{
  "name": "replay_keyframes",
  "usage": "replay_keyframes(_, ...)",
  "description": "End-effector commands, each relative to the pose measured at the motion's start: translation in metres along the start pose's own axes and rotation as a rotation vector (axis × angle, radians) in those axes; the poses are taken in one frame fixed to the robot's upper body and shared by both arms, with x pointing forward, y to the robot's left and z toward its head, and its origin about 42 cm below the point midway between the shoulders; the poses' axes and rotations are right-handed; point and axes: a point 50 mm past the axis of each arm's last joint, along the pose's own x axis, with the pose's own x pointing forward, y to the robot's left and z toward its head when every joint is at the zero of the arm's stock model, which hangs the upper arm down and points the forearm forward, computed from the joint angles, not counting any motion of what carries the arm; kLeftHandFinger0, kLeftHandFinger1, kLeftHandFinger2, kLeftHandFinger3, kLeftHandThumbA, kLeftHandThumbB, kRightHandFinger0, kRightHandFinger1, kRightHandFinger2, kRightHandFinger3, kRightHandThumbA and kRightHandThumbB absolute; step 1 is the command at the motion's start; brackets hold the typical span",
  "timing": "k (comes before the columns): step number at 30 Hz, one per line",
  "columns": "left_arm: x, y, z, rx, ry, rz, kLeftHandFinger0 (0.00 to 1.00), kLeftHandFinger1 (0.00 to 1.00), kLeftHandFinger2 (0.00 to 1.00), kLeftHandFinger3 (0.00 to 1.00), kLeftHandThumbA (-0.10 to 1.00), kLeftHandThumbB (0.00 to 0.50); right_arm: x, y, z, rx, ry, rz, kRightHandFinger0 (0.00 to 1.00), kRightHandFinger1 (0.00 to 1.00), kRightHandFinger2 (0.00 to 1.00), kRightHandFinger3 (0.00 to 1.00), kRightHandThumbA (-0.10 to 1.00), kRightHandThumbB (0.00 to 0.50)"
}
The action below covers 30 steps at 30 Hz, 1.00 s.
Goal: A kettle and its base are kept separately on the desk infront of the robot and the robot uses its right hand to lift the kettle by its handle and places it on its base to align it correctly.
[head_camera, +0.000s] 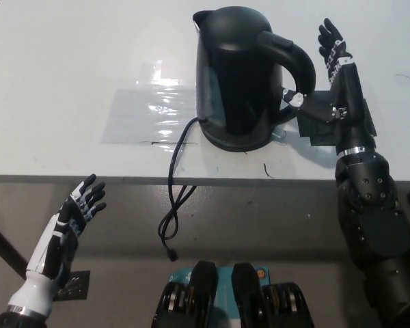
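Observation:
A black kettle (pixel 236 75) stands upright on its round black base (pixel 236 140) on the white desk, spout to the far left, handle (pixel 290 58) pointing right. My black right hand (pixel 335 89) is open just right of the handle, fingers spread and pointing away from me, thumb near the handle's lower end, holding nothing. My white left hand (pixel 78 208) rests open below the desk's front edge at the lower left.
The base's black cord (pixel 174 198) hangs over the desk's front edge. A clear plastic sheet (pixel 147 109) lies left of the kettle. Black tape patch (pixel 328 126) lies under my right hand. White desk (pixel 55 68) stretches to the left.

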Motion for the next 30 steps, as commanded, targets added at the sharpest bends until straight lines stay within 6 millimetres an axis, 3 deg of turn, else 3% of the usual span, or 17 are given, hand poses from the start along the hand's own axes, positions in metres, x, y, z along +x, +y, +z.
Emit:
replay_keyframes(1,0.007,0.004,0.012,0.015,-0.060,-0.002,1.00,1.00,1.00,1.00,1.00,0.114,0.019,-0.002,0.028,-0.068,-0.112,-0.076,1.00,1.00,1.00,1.00,1.00,0.500)
replay_keyframes(10,0.007,0.003,0.012,0.012,-0.063,-0.008,1.00,1.00,1.00,1.00,1.00,0.112,0.015,-0.012,0.038,-0.044,-0.145,-0.068,1.00,1.00,1.00,1.00,0.98,0.500)
replay_keyframes(19,0.007,0.004,0.011,0.012,-0.056,-0.003,1.00,1.00,1.00,1.00,1.00,0.113,0.004,-0.023,0.083,0.092,-0.256,-0.005,1.00,1.00,1.00,1.00,0.98,0.500)
replay_keyframes(25,0.006,0.003,0.011,0.012,-0.057,-0.006,1.00,1.00,1.00,1.00,1.00,0.105,-0.010,-0.032,0.100,0.138,-0.290,0.055,1.00,1.00,1.00,1.00,0.90,0.500)
replay_keyframes(30,0.008,0.003,0.012,0.009,-0.060,-0.011,1.00,1.00,1.00,1.00,1.00,0.109,-0.029,-0.045,0.113,0.134,-0.320,0.054,1.00,1.00,1.00,1.00,0.92,0.500)
